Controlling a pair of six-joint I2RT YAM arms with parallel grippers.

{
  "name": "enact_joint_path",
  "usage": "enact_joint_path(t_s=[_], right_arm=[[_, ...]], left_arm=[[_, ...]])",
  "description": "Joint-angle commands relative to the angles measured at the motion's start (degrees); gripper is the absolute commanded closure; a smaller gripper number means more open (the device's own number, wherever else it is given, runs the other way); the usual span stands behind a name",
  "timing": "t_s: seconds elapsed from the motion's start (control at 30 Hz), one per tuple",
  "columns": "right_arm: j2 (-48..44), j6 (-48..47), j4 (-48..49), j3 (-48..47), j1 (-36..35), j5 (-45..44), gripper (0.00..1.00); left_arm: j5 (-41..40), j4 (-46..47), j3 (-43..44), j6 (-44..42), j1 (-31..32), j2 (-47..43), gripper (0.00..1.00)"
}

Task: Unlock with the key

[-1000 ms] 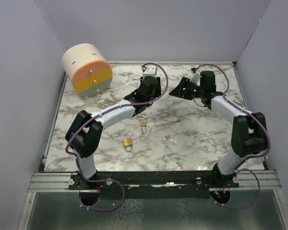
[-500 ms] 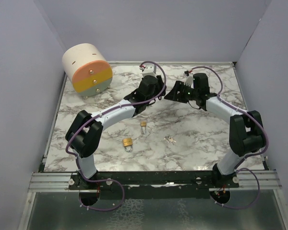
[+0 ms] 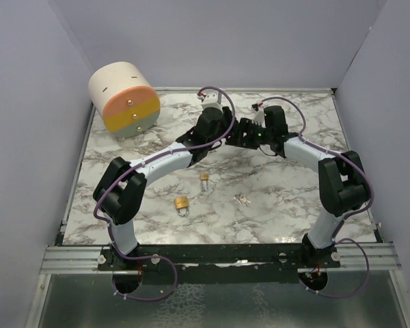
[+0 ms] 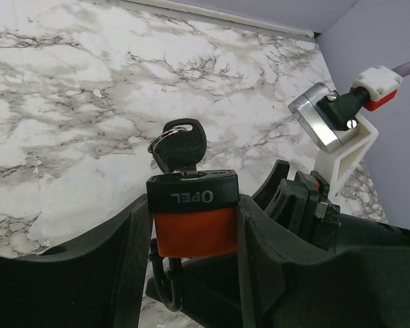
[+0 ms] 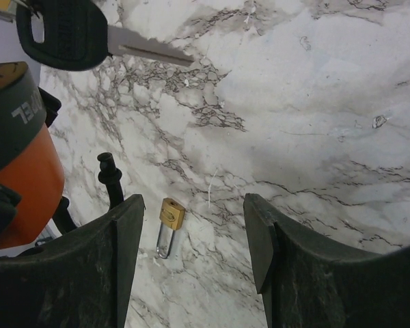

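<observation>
Top external shows a marble tabletop (image 3: 287,191) and lavender walls (image 3: 27,102). Left wrist reveals the left gripper (image 4: 191,225) clamping an orange padlock (image 4: 193,236), key (image 4: 181,147) inserted. The right gripper (image 5: 191,205) gapes empty.

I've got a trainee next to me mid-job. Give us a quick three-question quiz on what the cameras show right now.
1. How many brass padlocks lie on the marble table?
2. What is clamped in the left gripper? A: one brass padlock. B: the orange-and-black padlock. C: nothing.
3. True or false: the right gripper is shut.

Key
1. Two.
2. B. It sits between the fingers in the left wrist view.
3. False. Its jaws stand apart with nothing between them.
</observation>
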State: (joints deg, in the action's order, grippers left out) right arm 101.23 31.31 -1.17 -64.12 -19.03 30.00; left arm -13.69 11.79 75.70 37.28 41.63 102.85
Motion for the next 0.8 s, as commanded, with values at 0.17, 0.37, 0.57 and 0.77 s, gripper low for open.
enact_joint_path(t_s=[0.17, 0.37, 0.57, 0.77], right_arm=[[-0.57, 4.86, 3.84, 1.06, 0.61, -1.99, 0.39], [-4.48, 5.47, 5.05, 5.74, 6.98, 0.10, 0.39], [-10.52, -3.26, 3.38, 6.34, 7.88, -0.85, 0.39], [-14.24, -7.65, 1.80, 5.97, 7.86, -2.52, 0.39]], left_arm=[[-0.25, 3.67, -1.57, 0.69, -2.08, -1.96, 1.00], [-2.14, -1.00, -3.33, -3.71, -7.90, -3.75, 1.00], [-6.96, -9.56, -3.18, -11.85, -12.58, -0.62, 1.00], [-6.05, -14.58, -0.20, -14.47, -15.89, 5.94, 1.00]])
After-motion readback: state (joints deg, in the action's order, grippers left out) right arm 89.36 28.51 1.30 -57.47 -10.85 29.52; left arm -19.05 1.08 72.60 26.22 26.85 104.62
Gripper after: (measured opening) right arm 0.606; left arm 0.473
